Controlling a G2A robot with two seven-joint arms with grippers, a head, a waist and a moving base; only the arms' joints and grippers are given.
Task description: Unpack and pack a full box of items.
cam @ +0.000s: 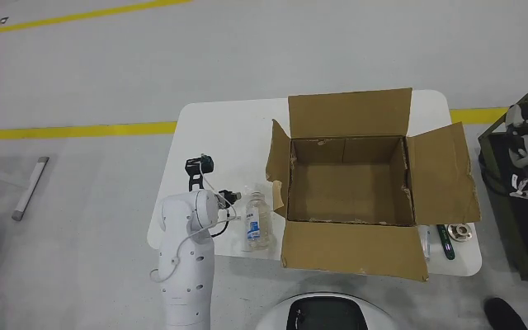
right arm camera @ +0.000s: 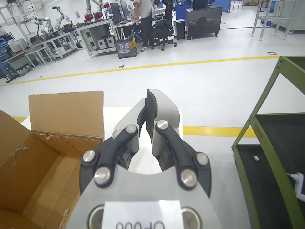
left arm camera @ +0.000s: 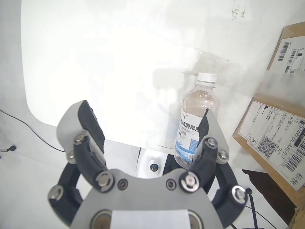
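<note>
Tabletop (cam: pixel 223 132) bears an empty cardboard box (cam: pixel 351 114); beside it the left gripper (left arm camera: pixel 146 115) gapes toward a plastic bottle (left arm camera: pixel 197 120), presumably for repacking; right gripper (right arm camera: pixel 149 103) clenched empty.

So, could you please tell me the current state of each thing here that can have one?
cardboard box: open, four flaps folded out, inside bare.
bottle: lying on the table, cap on, beside the cardboard box.
left gripper: open, holding nothing.
right gripper: shut, holding nothing.
</note>
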